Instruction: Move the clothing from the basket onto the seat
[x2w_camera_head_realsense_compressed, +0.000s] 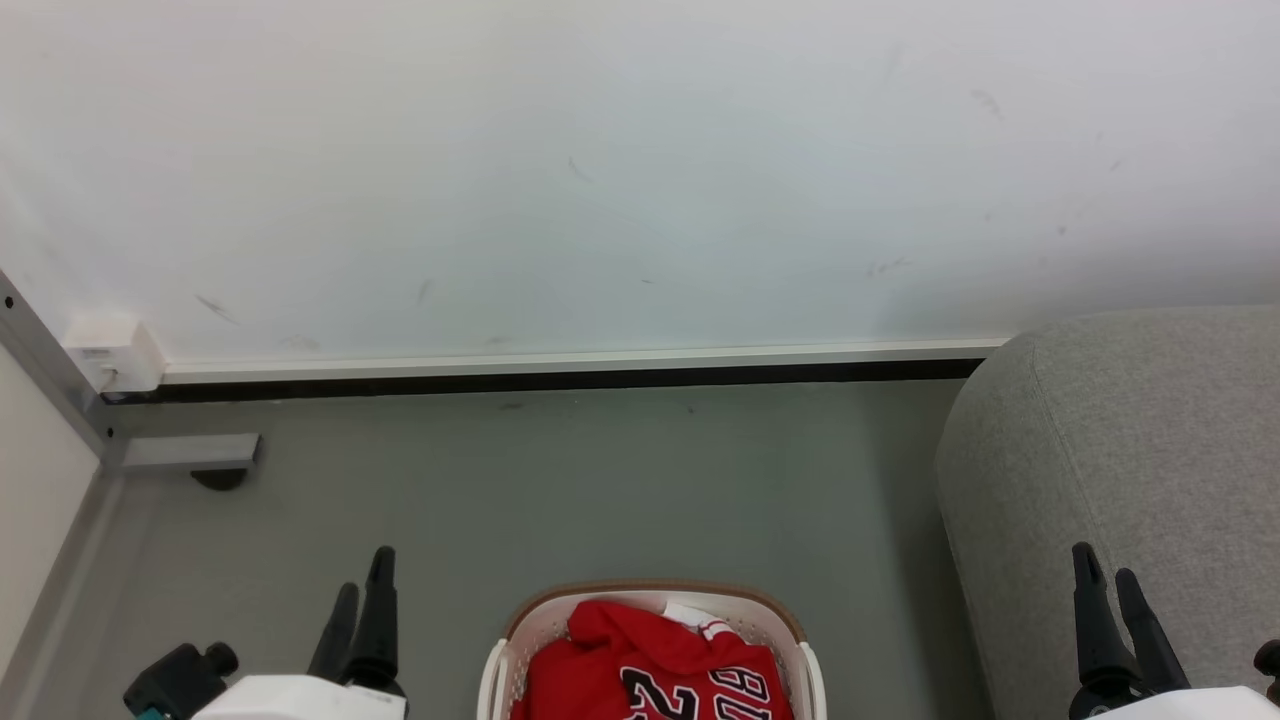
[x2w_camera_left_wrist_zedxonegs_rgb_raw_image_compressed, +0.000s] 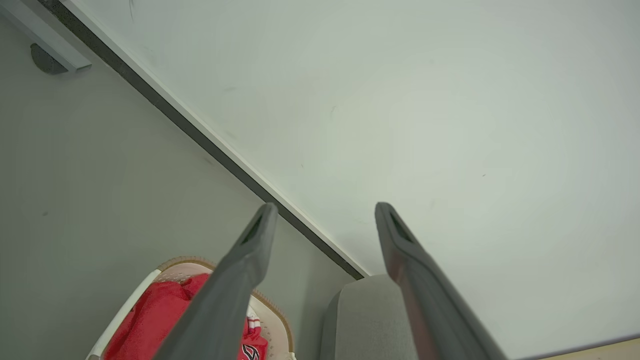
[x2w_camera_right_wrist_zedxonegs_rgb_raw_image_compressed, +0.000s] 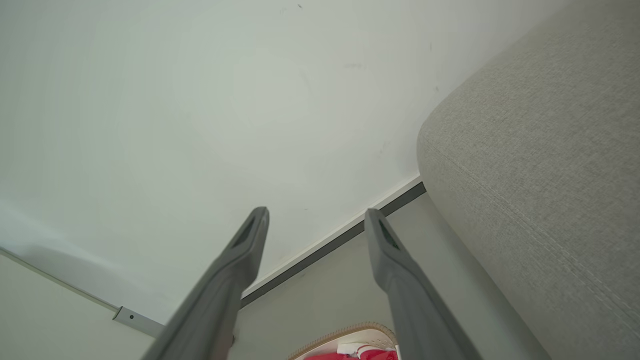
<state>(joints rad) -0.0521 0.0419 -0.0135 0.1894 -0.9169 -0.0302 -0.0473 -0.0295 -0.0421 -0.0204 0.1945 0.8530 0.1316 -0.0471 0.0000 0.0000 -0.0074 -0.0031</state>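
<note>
One small white box (x2w_camera_head_realsense_compressed: 112, 352) is seen at the far left, fixed where the white wall (x2w_camera_head_realsense_compressed: 640, 170) meets the grey floor (x2w_camera_head_realsense_compressed: 600, 480), with a grey metal foot (x2w_camera_head_realsense_compressed: 190, 453) set just below it. Next, at the lower left of the head view, the left gripper (x2w_camera_head_realsense_compressed: 363, 575) is held over the floor. Its fingers (x2w_camera_left_wrist_zedxonegs_rgb_raw_image_compressed: 240, 280) are shown spread apart in the left wrist view and hold nothing.

At the bottom centre, the basket (x2w_camera_head_realsense_compressed: 650, 587) is set on the floor between the two grippers and is cut off by the lower edge of the head view. The clothing (x2w_camera_head_realsense_compressed: 650, 660) is bunched inside it. The red fabric is heaped close to the brown rim, black white-outlined numerals are turned upward, and a scrap of white trim is tucked against the far wall of the basket. The clothing is touched by neither gripper.

A strip of floor is left between the basket and the seat (x2w_camera_head_realsense_compressed: 1150, 450), which is placed at the right against the wall. The right gripper (x2w_camera_head_realsense_compressed: 1103, 563) is seen in front of the seat's near edge. Its fingers (x2w_camera_right_wrist_zedxonegs_rgb_raw_image_compressed: 400, 290) are likewise parted and hold nothing
</note>
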